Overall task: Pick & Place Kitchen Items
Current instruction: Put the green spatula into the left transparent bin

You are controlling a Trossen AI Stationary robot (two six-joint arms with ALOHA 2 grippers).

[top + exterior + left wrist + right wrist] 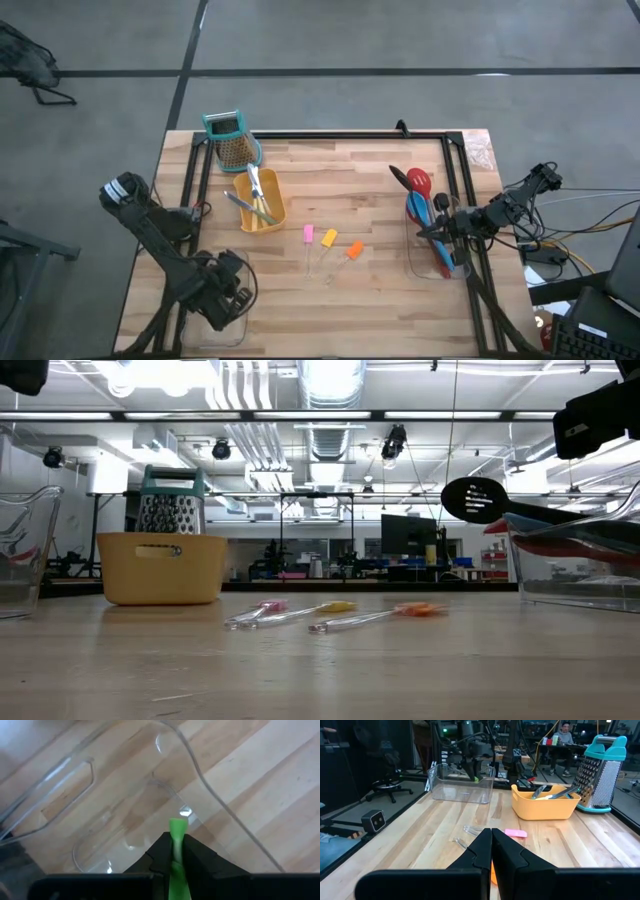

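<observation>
Green-tipped tool (176,851) between left gripper (174,851) fingers

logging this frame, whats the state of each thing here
left gripper: closed on green-tipped tool, over clear tray
right gripper: shut, empty
yellow tray: holds small tools
right clear tray: holds red, blue, black spoons
pink, yellow, orange tools: loose on table
grater: upright
</observation>
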